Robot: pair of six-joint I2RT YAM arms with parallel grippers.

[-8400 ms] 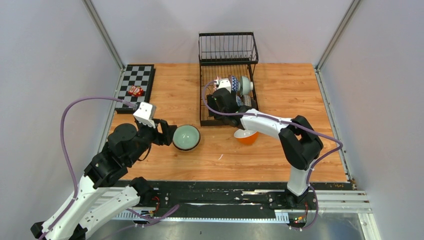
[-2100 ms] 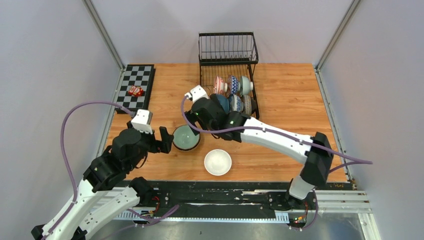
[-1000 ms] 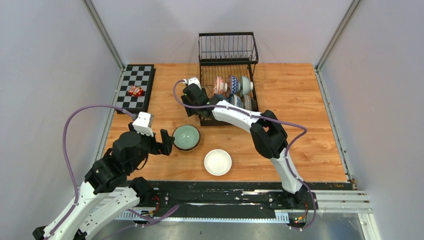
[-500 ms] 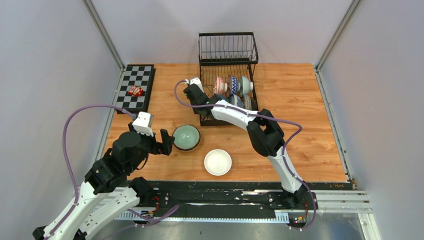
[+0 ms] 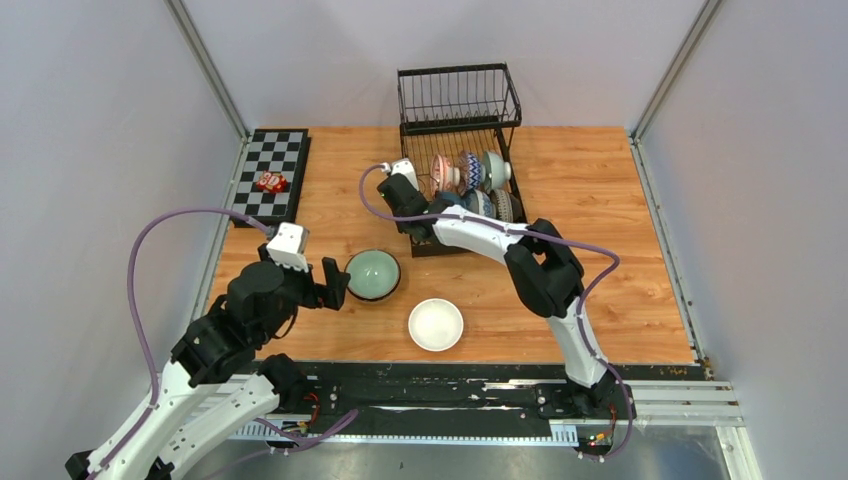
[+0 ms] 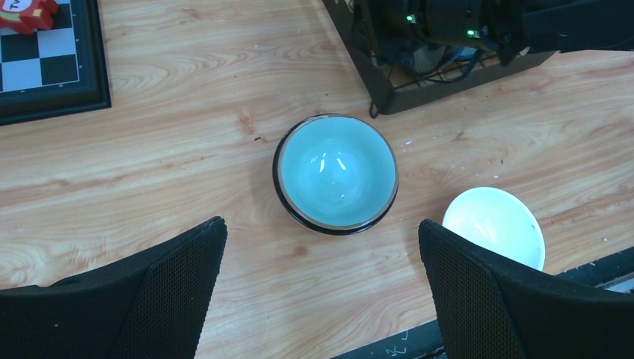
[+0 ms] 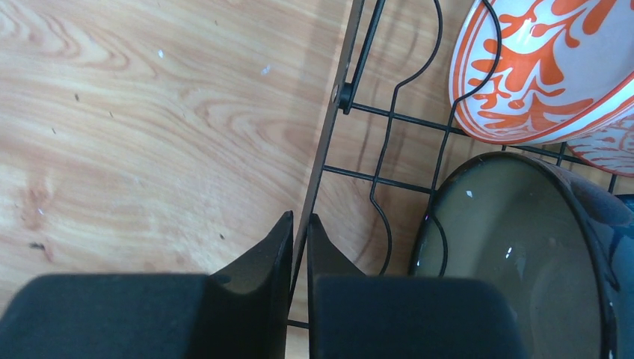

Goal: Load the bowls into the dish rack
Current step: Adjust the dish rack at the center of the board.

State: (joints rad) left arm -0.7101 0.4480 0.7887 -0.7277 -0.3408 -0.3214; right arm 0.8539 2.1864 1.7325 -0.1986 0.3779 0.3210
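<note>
The right gripper (image 7: 299, 224) is closed on the left base rail of the dish rack (image 5: 460, 100). The thin wire is pinched between both fingertips, and there is no bowl in the jaws. This grip suggests that the rack itself is being positioned or steadied at this step, not loaded. The rack stands at the far middle of the table (image 5: 620, 200), with its upper basket raised at the back. Several bowls stand on edge in its slots, where the wires hold each one captive. The red-and-white floral bowl (image 7: 538, 67) sits in the far row nearest the gripped rail, and the dark-rimmed bowl (image 7: 516, 254) leans in the near row just beside it. Two bowls are not yet loaded. The pale green bowl (image 6: 336, 173) rests upright on the table near the rack's near-left corner, and the white bowl (image 6: 493, 224) rests upright nearer the arm bases. The left gripper (image 5: 338, 282) is aimed at the pale green bowl but apart from it. Its fingers are spread wide and empty and frame the bowl in the wrist view, which suits a rim pick. Caution: free the rail before moving the right arm, or the rack and its bowls may be dragged along.
</note>
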